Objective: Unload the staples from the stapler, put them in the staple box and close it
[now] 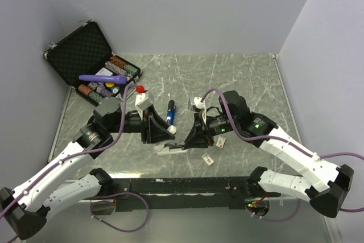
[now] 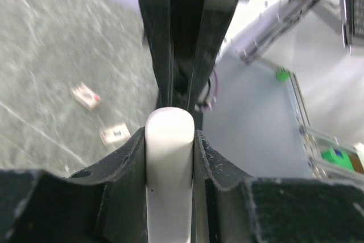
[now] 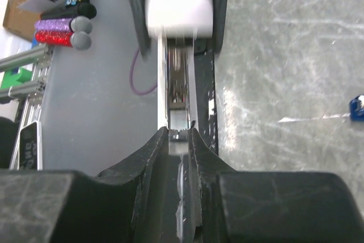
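The slim blue thing with a black end lies on the table behind and between both grippers; neither touches it. A blue corner at the right edge of the right wrist view may be part of it. My left gripper is shut on a white oblong bar. My right gripper faces it and is shut on a flat white piece with a thin metal rail. The bar and rail are held up between the two grippers.
An open black case of poker chips sits at the back left, with a purple tube across it. A red knob stands near the left wrist. Small paper tags lie on the marble table.
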You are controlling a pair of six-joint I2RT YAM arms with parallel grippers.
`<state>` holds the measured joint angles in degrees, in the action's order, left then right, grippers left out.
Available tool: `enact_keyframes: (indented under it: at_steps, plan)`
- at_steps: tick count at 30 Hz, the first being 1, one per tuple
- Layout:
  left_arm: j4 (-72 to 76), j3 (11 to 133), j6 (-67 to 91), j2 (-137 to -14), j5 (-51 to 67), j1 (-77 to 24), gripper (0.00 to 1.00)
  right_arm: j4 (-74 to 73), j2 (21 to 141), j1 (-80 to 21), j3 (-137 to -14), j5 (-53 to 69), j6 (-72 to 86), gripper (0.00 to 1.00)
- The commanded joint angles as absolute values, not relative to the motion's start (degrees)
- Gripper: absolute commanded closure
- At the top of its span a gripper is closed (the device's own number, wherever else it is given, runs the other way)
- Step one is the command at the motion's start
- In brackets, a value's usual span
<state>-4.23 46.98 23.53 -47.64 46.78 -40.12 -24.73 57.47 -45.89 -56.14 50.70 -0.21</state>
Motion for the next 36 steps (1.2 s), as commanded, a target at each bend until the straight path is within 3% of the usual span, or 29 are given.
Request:
enact_keyframes:
  at_steps: [1,10,31,36]
  plan:
    - [12.02,46.85,27.59,-45.71,40.35,-39.9,1.0,-23.03,56.25,-47.46,-54.23,53.61,-0.09,0.89]
    - [17.05,45.7,30.32,-48.51,43.41,-39.99,0.99,-20.04,57.22,-47.55,-55.98,51.51,3.25,0.88]
    - [6.77,45.09,23.73,-48.87,46.15,-40.17,0.99,-28.65,59.33,-47.46,-66.35,41.14,-1.49,0.82]
    - [6.24,45.09,23.2,-48.52,45.79,-40.25,0.99,-31.11,58.8,-47.46,-68.2,39.38,-2.9,0.73]
